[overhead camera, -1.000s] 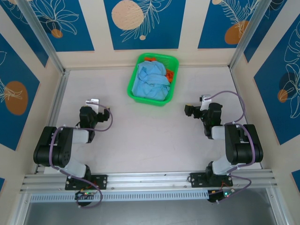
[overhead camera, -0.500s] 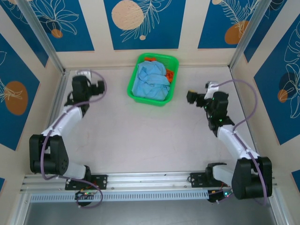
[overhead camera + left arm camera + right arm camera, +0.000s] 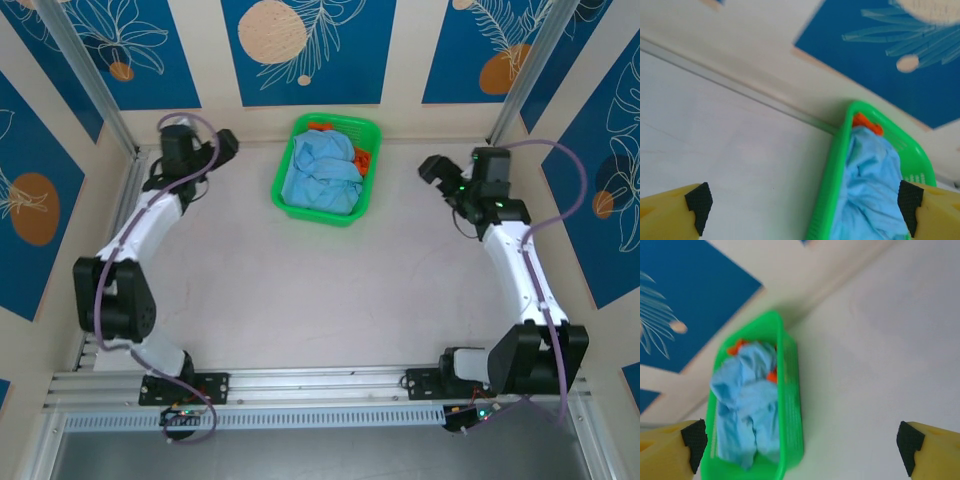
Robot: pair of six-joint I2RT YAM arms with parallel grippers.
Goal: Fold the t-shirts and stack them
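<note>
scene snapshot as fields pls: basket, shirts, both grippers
green basket: far centre of table
light blue t-shirt: crumpled in basket, on top
orange t-shirt: in basket, mostly buried under the blue one
left gripper: open, empty, left of basket
right gripper: open, empty, right of basket
folded: none

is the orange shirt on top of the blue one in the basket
No, the light blue t-shirt lies on top, with the orange t-shirt just peeking out beside it.
</note>
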